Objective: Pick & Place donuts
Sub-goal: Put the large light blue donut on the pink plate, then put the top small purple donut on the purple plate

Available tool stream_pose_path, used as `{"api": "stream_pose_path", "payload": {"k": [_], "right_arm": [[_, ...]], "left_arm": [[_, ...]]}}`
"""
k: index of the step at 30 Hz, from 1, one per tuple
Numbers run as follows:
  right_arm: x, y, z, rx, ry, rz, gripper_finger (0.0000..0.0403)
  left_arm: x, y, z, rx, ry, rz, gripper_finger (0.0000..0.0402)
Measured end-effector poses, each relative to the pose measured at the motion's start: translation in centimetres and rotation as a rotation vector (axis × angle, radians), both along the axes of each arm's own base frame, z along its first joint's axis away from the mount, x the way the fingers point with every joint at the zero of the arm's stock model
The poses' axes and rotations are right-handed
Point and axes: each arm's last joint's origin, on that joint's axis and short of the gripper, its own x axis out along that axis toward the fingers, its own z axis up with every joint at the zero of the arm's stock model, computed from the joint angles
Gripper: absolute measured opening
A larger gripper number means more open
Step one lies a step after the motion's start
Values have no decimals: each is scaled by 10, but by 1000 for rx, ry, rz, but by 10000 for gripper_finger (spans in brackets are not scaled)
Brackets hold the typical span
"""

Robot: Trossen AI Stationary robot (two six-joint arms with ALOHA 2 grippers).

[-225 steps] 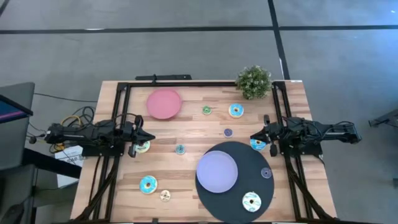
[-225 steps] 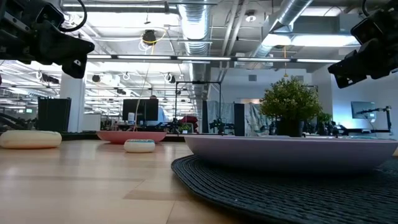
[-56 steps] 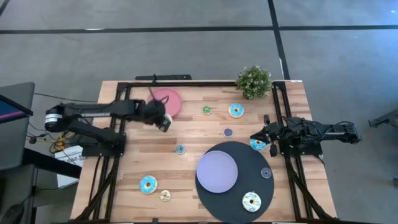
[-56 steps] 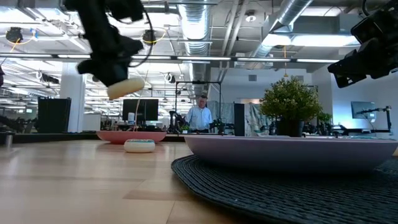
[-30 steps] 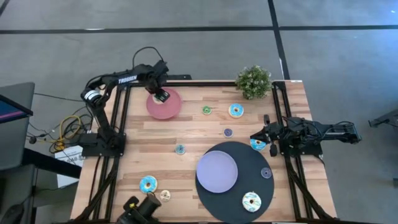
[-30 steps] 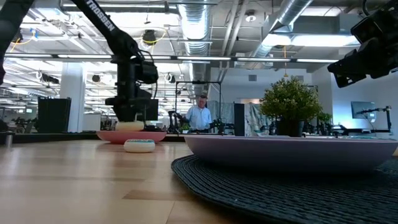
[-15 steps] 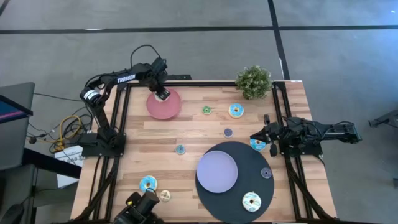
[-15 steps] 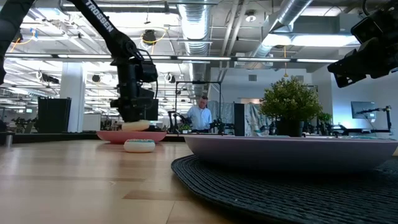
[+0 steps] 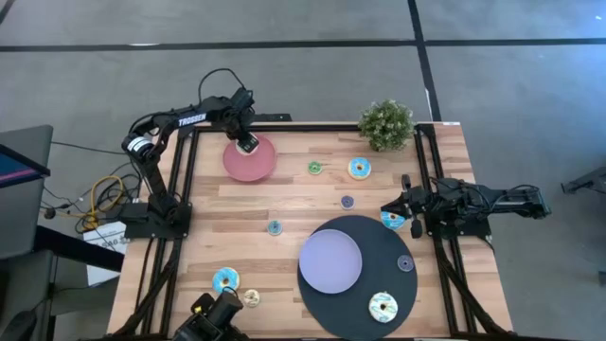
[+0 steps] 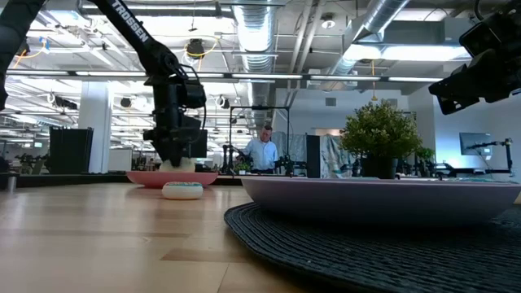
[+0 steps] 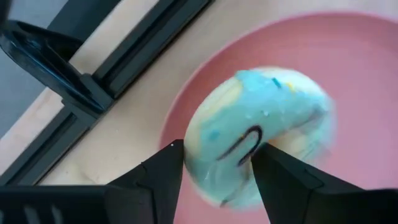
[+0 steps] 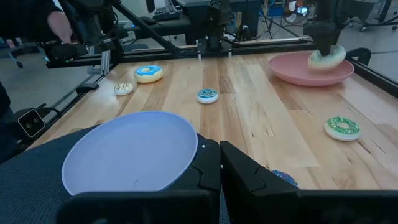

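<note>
Lowered since earlier, left gripper point(image 11: 214, 165), jaws loosening around donut point(image 11: 261, 124), over pink plate point(image 9: 249, 161) at eleven o'clock; release gently.

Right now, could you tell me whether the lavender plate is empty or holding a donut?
Empty: the lavender plate on the dark mat shows only bare surface.

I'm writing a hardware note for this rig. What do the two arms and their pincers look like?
Both arms are black, built of slim jointed links. The left arm carries white "TROSSEN" lettering and a looping black cable near its wrist. Its pincer has two flat, angular black fingers. The right arm has black cabling along it, and its pincer has two blocky black fingers.
</note>
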Motion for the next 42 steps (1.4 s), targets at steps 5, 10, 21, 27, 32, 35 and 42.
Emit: {"api": "stream_pose_path", "payload": {"k": [5, 10, 21, 27, 32, 35, 42], "right_arm": [[0, 0, 0, 0, 0, 0, 0], [0, 0, 0, 0, 0, 0, 0], [0, 0, 0, 0, 0, 0, 0], [0, 0, 0, 0, 0, 0, 0], [0, 0, 0, 0, -1, 0, 0], [0, 0, 0, 0, 0, 0, 0], [0, 0, 0, 0, -1, 0, 0]], "left_arm": [[-1, -1, -1, -13, 12, 2, 188], [-1, -1, -1, -12, 12, 1, 188], [4, 8, 37, 38, 71, -33, 188], [11, 15, 69, 79, 6, -53, 188], [35, 4, 82, 27, -160, -120, 174], [53, -13, 83, 10, -176, -169, 131], [116, -85, 85, -24, -259, -356, 11]]}}
